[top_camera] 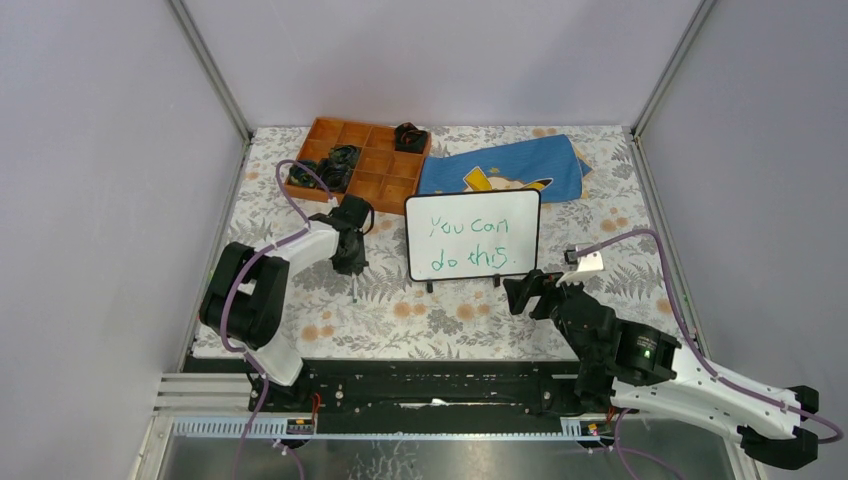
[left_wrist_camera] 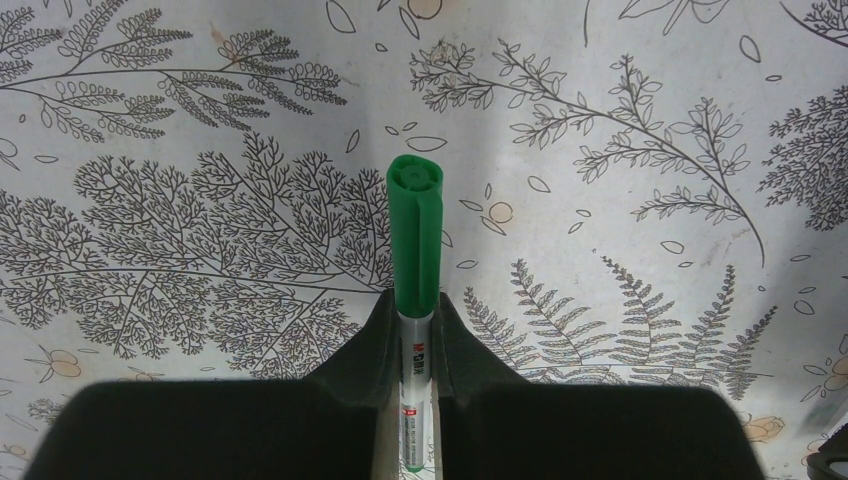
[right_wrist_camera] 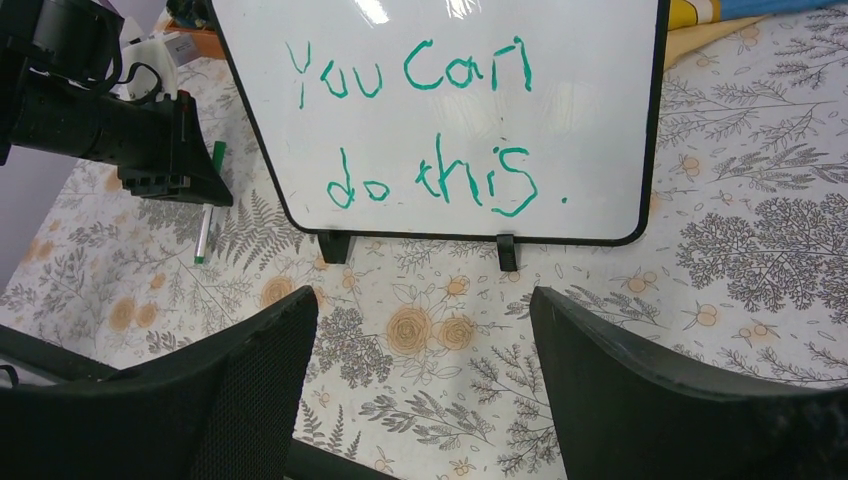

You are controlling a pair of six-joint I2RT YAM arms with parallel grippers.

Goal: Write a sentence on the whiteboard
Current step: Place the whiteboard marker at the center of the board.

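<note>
Currently left end effector (left_wrist_camera: 415, 297) clamps green marker (left_wrist_camera: 415, 225); right end effector (right_wrist_camera: 422, 297) released, near whiteboard (right_wrist_camera: 600, 120) bottom edge

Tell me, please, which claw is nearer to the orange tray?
Left. The left claw sits just in front of the tray; the right claw is far off, before the whiteboard.

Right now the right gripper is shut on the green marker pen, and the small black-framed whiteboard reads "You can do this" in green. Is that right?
No: the left gripper is shut on the green marker pen, as the left wrist view shows; the right gripper is open. The small black-framed whiteboard does read "You can do this" in green.
</note>
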